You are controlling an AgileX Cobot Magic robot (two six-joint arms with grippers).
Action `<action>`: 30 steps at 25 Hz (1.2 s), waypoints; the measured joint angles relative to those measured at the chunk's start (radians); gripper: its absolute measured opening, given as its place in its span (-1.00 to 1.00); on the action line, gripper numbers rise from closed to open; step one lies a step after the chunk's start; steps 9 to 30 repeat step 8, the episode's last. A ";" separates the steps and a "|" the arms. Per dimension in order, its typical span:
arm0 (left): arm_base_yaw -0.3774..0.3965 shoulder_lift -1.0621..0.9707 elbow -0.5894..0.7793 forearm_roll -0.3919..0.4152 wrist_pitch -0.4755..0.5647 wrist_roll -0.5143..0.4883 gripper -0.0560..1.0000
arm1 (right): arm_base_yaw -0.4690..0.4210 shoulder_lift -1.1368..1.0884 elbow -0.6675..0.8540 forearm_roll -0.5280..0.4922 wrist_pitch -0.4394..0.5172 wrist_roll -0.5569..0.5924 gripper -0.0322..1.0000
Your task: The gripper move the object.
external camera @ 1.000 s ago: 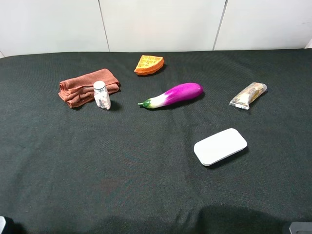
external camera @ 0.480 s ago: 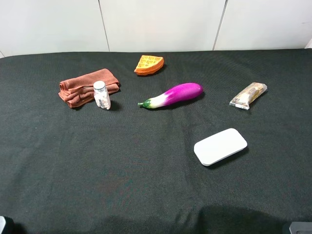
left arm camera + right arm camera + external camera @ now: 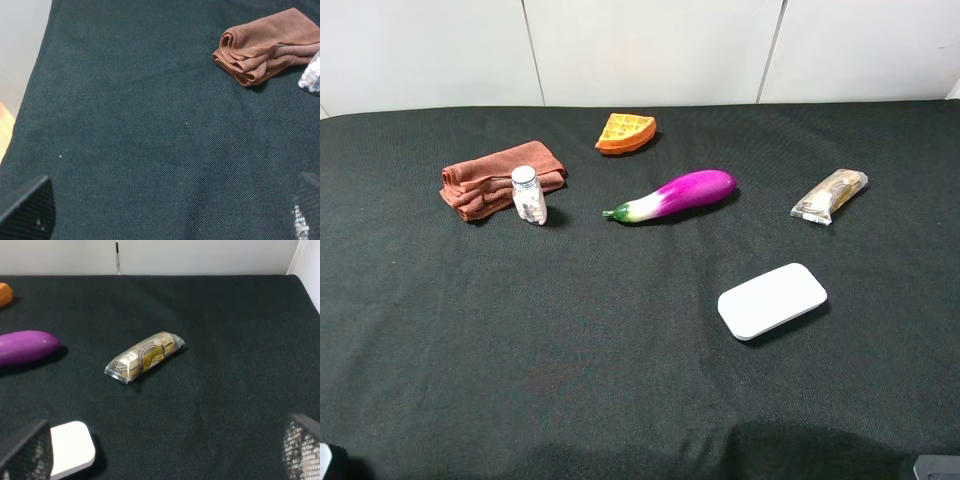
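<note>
Black cloth [image 3: 620, 340]: shaker jar [image 3: 528, 195] beyond left claw [image 3: 170, 210].

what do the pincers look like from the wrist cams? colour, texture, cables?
Only fingertips show. The left pincer has dark, near-black fingers with a fine mesh-like textured pad surface, one at each lower corner. The right pincer looks the same: dark fingers with a gridded pad. No cables, markings or arm links are visible.

No text, label or number can be read on anything here.
</note>
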 joint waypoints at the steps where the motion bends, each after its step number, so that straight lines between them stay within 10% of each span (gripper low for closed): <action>1: 0.000 0.000 0.000 0.000 0.000 0.000 0.96 | 0.000 0.000 0.000 0.000 0.000 0.000 0.41; 30: 0.000 0.000 0.000 0.000 -0.001 0.000 0.96 | 0.000 0.000 0.000 0.000 0.000 0.000 0.41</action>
